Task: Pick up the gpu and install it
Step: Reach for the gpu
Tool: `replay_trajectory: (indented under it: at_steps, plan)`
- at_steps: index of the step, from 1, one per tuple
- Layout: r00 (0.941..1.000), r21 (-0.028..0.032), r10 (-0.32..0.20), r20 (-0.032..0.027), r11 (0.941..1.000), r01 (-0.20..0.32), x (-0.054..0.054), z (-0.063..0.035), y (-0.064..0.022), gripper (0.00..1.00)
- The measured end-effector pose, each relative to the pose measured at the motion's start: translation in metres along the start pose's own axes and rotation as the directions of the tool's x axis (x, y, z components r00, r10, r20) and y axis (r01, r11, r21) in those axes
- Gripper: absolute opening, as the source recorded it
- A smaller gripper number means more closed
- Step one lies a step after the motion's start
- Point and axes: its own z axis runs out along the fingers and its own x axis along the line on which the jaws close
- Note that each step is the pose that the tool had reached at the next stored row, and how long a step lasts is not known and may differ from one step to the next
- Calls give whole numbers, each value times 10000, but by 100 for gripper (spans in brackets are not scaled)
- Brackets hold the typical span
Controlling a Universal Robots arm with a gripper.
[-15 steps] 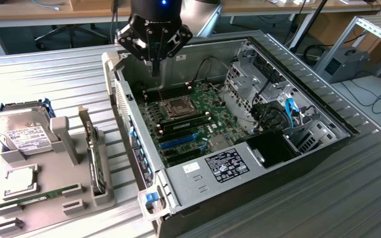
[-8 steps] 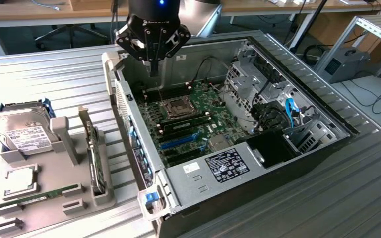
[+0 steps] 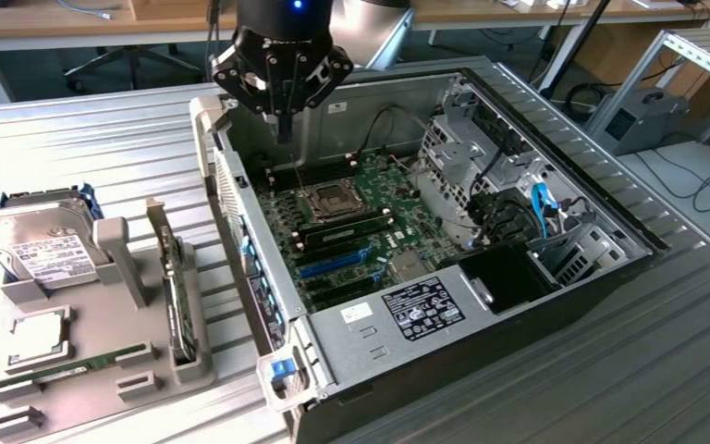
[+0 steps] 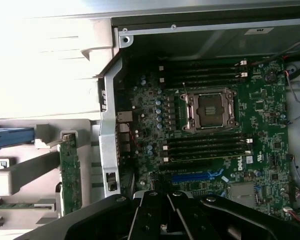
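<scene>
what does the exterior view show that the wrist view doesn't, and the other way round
Exterior view: the power supply and the blue cables.
Wrist view: the rear port block by the case wall.
Both: the hard drive, the shut tool, the gpu standing on edge beside the case, the processor socket and the blue slot.

- table (image 3: 108,139): ribbed sheet metal, showing a dull silver finish.
- computer case (image 3: 540,324): looking matt black outside, bare grey metal inside.
- motherboard (image 3: 368,208): green circuit board, glinting lightly.
- holder (image 3: 84,388): smooth plastic, looking matt grey.
- hard drive (image 3: 34,245): silver metal, carrying a white paper label.
- gpu (image 4: 70,175): green circuit board, looking matt.
</scene>
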Motion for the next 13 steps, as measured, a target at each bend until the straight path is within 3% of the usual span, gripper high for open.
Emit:
replay_trajectory:
  at_steps: [9,13]
  plan:
    - [10000,0,0,0,10000,0,31,-1,-2,11]
    - [10000,0,0,0,10000,0,185,-5,-14,11]
